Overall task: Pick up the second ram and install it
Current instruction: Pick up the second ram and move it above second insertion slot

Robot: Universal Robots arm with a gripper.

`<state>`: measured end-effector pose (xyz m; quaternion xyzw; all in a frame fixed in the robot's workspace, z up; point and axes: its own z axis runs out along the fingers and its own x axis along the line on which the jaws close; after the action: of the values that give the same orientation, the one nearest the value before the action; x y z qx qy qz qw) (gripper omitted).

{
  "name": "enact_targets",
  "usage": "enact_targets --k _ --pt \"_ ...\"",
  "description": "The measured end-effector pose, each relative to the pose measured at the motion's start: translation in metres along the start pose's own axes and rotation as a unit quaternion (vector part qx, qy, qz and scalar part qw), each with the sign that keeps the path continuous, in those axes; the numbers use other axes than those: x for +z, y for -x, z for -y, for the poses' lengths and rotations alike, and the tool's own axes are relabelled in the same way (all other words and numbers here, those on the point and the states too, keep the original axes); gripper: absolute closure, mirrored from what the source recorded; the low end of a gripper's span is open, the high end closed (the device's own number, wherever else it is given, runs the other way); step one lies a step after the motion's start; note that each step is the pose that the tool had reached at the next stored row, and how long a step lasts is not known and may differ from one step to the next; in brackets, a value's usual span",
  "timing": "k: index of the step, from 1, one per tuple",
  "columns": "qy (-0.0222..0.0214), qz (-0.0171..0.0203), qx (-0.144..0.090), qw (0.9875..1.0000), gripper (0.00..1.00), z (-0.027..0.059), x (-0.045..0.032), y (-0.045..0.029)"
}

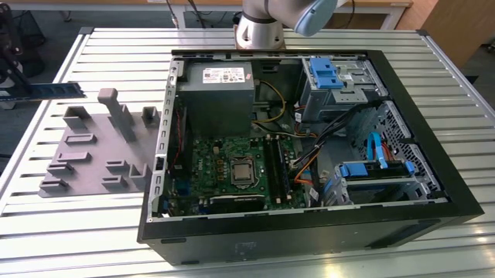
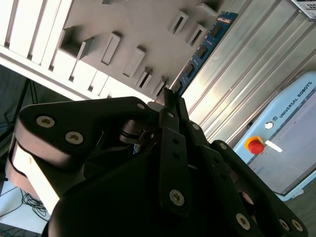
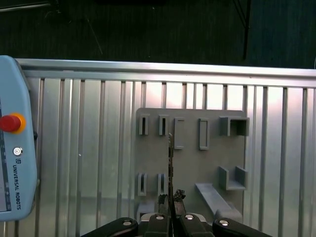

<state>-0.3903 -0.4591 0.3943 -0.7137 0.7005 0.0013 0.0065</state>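
Ram: the second ram, a thin blue strip with black chips, is up off the table. It is clamped by one end and sticks straight out ahead of the jaws. In the first wrist view it shows edge-on.
Jaws: the gripper is closed on the near end of the strip, one black finger on each flat face.
Holder: a grey tray with upright slots and posts lies on the table ahead of the jaws and below the strip. The strip is clear of it.
Computer: the open black case lies on its side, further out from the jaws than the tray. Its green motherboard and long black slots face up.
Table: ribbed aluminium slats run under everything.
Controller: a pale-blue handheld unit with a red button rests on the slats, off to one side of the jaws.
Arm: its silver base stands behind the case.
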Motion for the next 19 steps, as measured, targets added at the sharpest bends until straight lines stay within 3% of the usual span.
enact_targets --k 19 --pt "0.0001 0.0 0.0 1.0 0.86 0.0088 0.0 -0.0002"
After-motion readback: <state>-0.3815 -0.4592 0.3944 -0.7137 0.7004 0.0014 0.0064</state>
